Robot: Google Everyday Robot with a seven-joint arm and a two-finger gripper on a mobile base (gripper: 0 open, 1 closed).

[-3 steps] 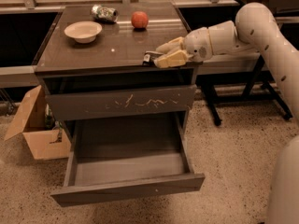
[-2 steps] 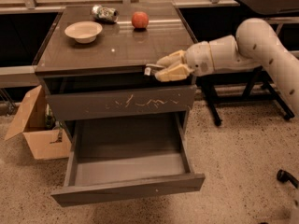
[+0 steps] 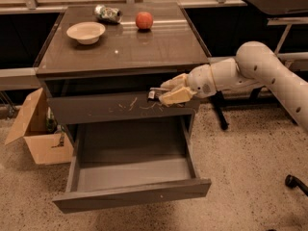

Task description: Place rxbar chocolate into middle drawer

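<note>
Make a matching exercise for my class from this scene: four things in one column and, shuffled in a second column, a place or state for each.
Things
1. bowl
2. cardboard box
3. middle drawer
4. gripper

Places or states
A. pulled open, no object visible inside
B. in front of the scratched drawer front, holding the rxbar chocolate
C. on the cabinet top, near its left edge
D. on the floor, flap open

Pairs: 1-C, 2-D, 3-A, 4-B
</note>
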